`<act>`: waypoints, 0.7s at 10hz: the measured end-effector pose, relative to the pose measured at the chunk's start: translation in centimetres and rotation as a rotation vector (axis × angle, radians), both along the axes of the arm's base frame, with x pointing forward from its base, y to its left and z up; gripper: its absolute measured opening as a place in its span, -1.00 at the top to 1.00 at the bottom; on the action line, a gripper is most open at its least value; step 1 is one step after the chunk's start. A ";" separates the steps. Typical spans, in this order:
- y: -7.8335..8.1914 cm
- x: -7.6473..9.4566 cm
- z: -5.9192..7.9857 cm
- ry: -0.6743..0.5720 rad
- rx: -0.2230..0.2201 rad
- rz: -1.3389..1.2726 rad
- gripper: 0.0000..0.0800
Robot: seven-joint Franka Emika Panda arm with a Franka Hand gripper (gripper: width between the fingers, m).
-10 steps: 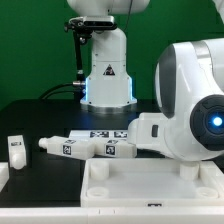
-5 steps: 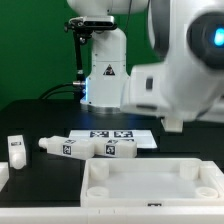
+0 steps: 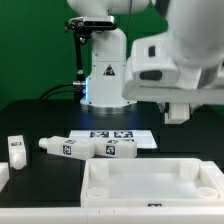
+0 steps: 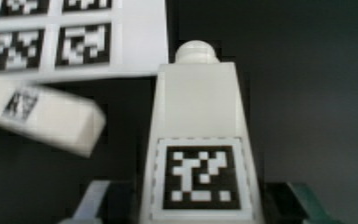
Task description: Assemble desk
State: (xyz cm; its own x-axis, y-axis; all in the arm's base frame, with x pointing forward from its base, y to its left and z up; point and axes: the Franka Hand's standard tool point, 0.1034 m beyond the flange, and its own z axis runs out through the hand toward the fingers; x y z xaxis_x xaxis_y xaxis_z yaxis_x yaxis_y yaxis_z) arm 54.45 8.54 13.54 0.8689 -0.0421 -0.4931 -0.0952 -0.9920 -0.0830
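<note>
The gripper [image 4: 197,203] is part-way closed, its two fingers [image 4: 101,200] clamped on the sides of one white leg [image 4: 201,120], held off the black table [image 3: 40,118] near the marker board [image 3: 142,141], with the leg's tagged face towards the wrist camera and its peg end pointing away. A row of other legs [image 3: 90,147] lies just in front of the marker board, the tabletop panel [image 3: 150,164] lies nearer the camera than the board, and a lone leg [image 3: 15,150] sits well off to the exterior view's left of it
</note>
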 end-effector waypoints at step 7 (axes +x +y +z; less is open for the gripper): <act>1.2 7.1 1.7 -0.595 -0.023 0.015 0.28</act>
